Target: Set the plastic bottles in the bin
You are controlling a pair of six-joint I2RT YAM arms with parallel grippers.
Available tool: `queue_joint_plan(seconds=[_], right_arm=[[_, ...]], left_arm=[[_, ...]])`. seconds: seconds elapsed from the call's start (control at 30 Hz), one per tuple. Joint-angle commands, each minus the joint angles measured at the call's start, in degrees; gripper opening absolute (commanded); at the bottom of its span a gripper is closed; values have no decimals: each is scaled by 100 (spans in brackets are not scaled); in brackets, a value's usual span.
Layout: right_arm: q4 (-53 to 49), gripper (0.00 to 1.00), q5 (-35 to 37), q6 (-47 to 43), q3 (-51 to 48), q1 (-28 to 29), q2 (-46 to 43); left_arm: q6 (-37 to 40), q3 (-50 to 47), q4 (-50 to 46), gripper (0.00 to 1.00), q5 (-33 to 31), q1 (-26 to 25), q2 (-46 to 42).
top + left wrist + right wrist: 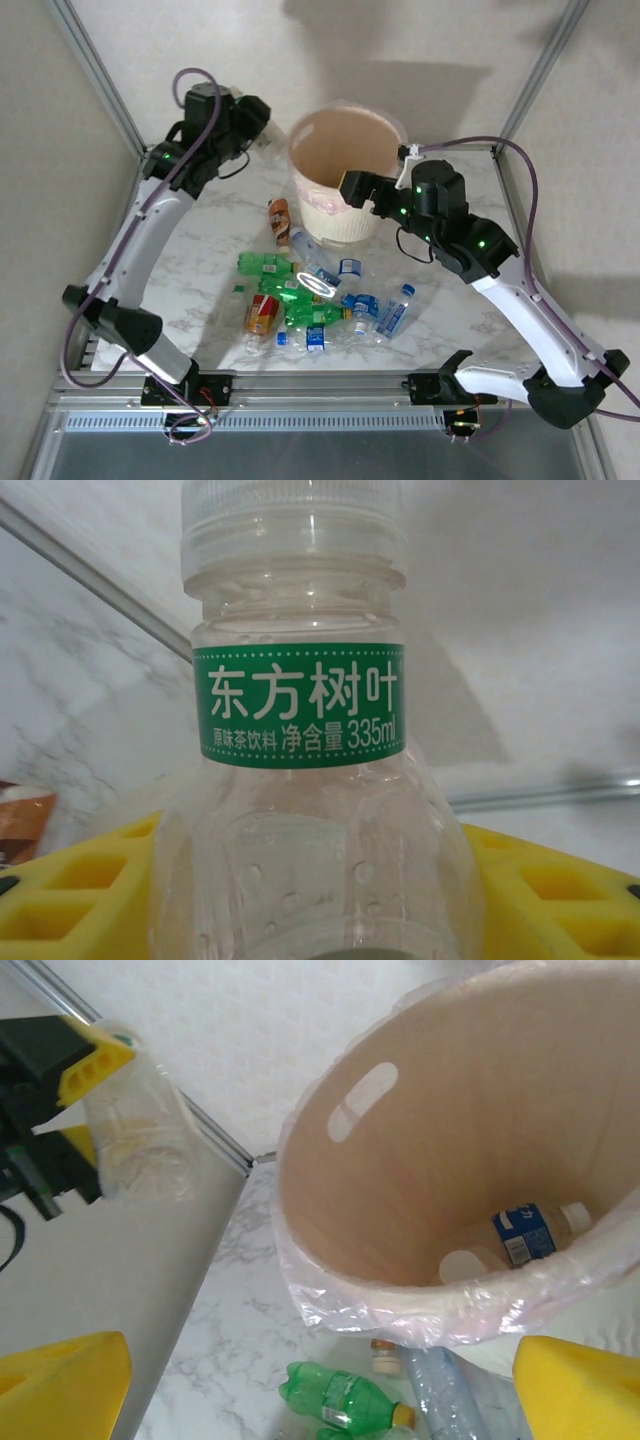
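While the left pincer [265, 138] is clamped on a clear bottle [300, 810], yellow pads [70, 890] either side of its body, it hangs over the back of the counter [215, 240], left of centre, beside the bin [330, 150] and outside its rim. The bottle has a green label [300, 702] with white characters and "335ml", and a clear ribbed cap [292, 510] pointing away from the wrist. It looks empty.

Right pincer [358, 190]: jaws wide apart, gripping nothing, poised over the near-right rim of the bin. Its wrist camera looks down into the opening.

Bin: pale pink-beige, upright at the back middle of the counter, thin translucent liner [400, 1310] folded over the rim. One clear blue-label bottle [530, 1232] lies on the bottom.

The remaining plastic bottles [310, 300] lie in a loose pile on the marbled counter just in front of the bin: several green ones [262, 265], a red-orange label one [262, 312] at the near left, blue-labelled ones [395, 315] to the right, and a brown-label bottle [279, 220] close to the bin's left side.
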Motion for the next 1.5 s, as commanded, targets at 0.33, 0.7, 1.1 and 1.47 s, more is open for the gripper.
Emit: queue_joint_plan(seconds=[0.33,0.7,1.1,1.47], right_arm=[[-315,99,603,231,-428,37,-704],[-569,99,848,267,-308,37,-814],[-952,99,1258,334,-77,38,-783],[-2066,99,1840,1069,-347,-123,-639]], left_arm=[[-178,1914,-156,53,636,-643,1737],[-300,1909,-414,68,449,-734,1987],[-282,1909,-579,77,353,-768,1721],[649,1462,-307,76,-217,-769,552]])
